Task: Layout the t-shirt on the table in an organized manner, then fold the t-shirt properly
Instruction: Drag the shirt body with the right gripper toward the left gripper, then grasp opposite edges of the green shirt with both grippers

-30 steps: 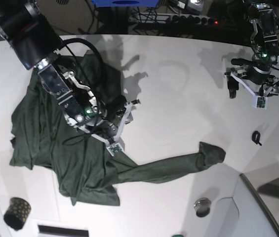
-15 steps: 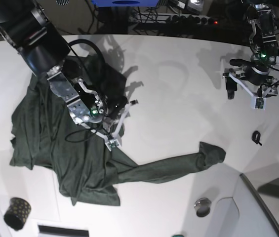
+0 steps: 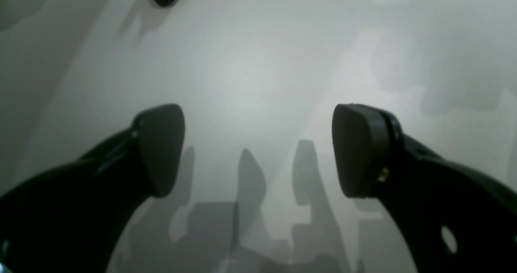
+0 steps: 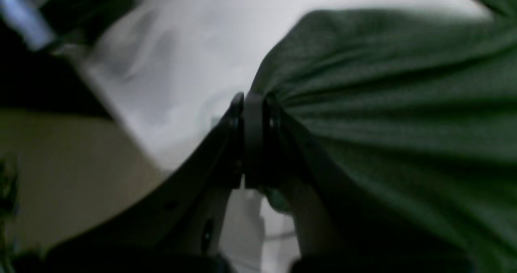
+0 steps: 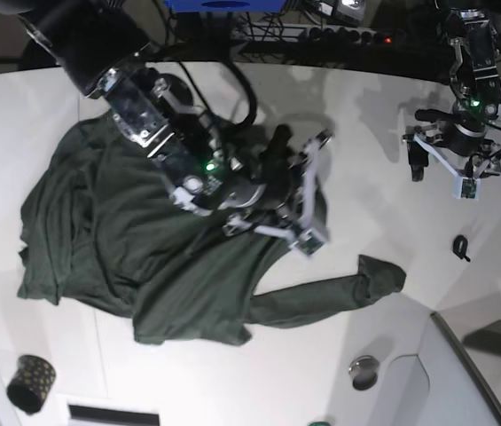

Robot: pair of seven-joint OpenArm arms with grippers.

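Near the counter's (image 5: 365, 133) middle, the right gripper's (image 4: 252, 139) fingers are clenched on a fold of the t-shirt (image 5: 117, 248), which sprawls crumpled; the left gripper (image 3: 258, 150) hangs released. That thin pinch could slip under drag.

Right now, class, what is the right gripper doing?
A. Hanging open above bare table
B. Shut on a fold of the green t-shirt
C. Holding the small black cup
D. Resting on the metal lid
B: in the right wrist view the right gripper is shut, pinching bunched fabric of the t-shirt.
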